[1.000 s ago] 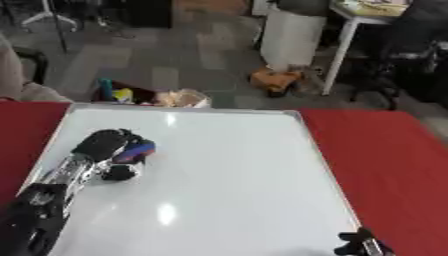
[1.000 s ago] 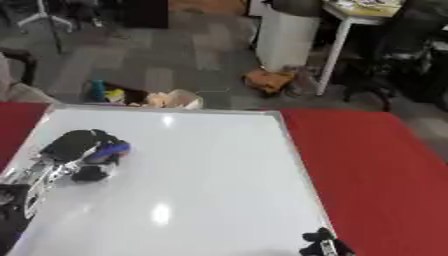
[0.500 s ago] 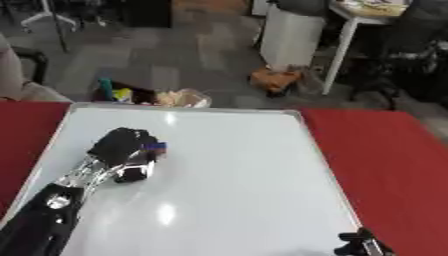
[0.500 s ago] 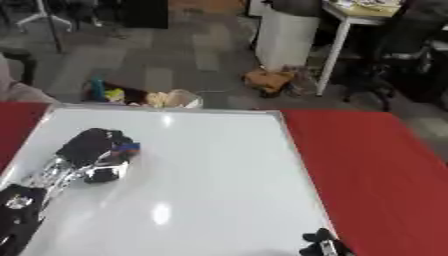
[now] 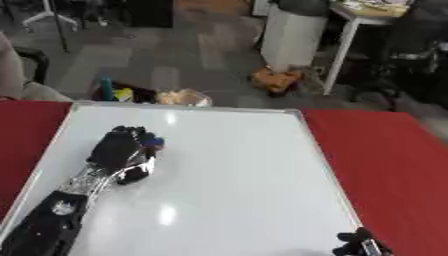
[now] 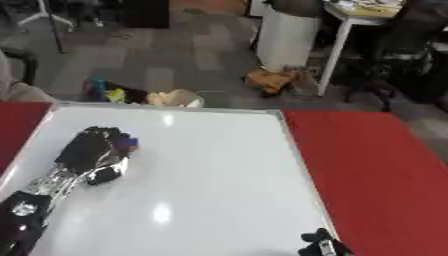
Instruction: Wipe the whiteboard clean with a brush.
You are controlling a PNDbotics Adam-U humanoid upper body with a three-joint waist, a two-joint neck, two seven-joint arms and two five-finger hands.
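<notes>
Right hand [image 5: 359,245] pokes in at the whiteboard's [image 5: 245,200] near right corner, idle. Only dark fingertips show, so I can't tell whether its fingers are curled or straight.

Left arm lies along the board's left side, running in from its near left corner. Left hand [image 5: 118,150] sits on the board's left half, a bit past the middle toward the far edge, fingers clenched around the brush [image 5: 154,142]. Only a small blue-purple bit of the brush sticks out past the knuckles on the side facing the board's centre. Looks pressed to the surface, but contact itself is hidden under the hand.

Board lies flat on the red worktop [image 5: 394,155] and reads plain white with glare spots. I see no marks anywhere on it.

Step in hand, my read: mid-wipe on the left portion. Next move likely needs a sweep toward the board's right edge and far corners, with the brush kept flat on the surface and the stroke stopped short of the frame.

Beyond the board's far edge: floor clutter, a white bin [image 5: 293,30].
</notes>
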